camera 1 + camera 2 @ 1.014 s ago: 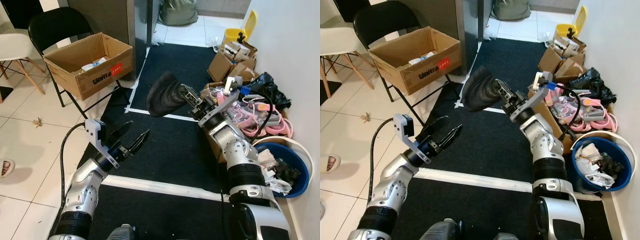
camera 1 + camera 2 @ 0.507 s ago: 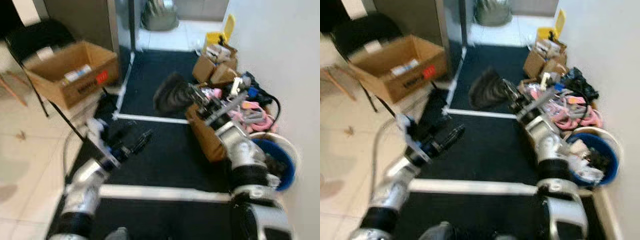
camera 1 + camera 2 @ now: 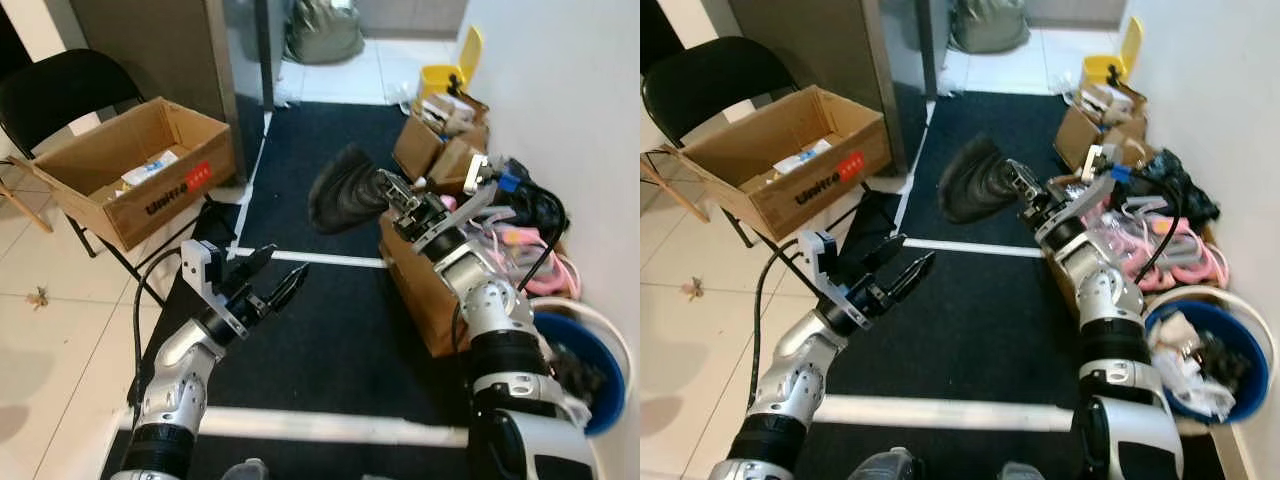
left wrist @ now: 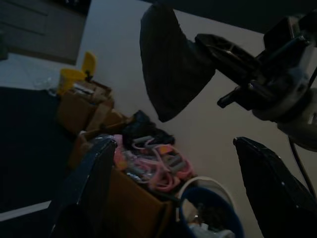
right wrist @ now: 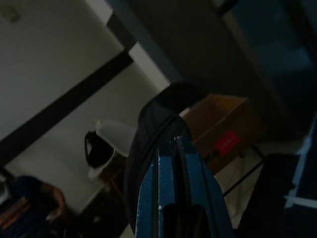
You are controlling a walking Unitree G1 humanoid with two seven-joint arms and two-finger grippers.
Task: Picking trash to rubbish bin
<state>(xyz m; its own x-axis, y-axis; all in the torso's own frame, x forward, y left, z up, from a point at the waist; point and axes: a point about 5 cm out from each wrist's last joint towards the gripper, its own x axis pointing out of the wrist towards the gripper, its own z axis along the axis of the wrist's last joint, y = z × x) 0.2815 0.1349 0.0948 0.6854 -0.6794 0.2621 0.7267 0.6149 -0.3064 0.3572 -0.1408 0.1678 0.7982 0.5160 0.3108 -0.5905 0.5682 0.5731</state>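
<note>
Above the black mat (image 3: 330, 300), the right gripper (image 3: 398, 196) holds a dark, limp piece of trash (image 3: 345, 188) out in front of the robot, its fingers closed tight on one edge. It looks like a cloth or a bag; the dim wrist view does not settle which. The blue bin (image 3: 1230, 350) sits low by the wall on the robot's right, near its feet and already holding rubbish. Swinging the load that way could snag it on the brown box (image 3: 425, 290) or the pink clutter (image 3: 1160, 240) between, or a thin pinch could slip. The left gripper (image 3: 272, 290) hovers empty, fingers spread apart.
</note>
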